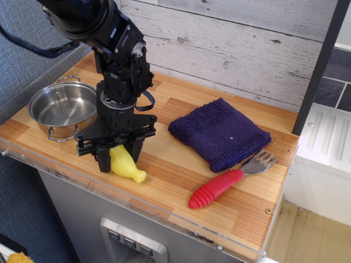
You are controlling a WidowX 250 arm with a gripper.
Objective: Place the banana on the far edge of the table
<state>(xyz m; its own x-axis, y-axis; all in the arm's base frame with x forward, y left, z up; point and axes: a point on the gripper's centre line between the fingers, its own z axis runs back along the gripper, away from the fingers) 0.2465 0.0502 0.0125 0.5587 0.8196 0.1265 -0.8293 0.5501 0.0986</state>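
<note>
Gripper (117, 156) clenched around the banana (126, 164) near the table's (181, 175) six-o'clock edge, pot (63, 109) at ten o'clock

Toy kitchen, seemingly; pot (62, 107); fork (230, 179)

Light: we see even, bright, soft light from above.
Shadows: faint ones under the dark blue folded towel (219, 133).
Glare: highlights inside the shiny steel pot (62, 108) near the desk's left edge.
Focus: mildly soft throughout.
</note>
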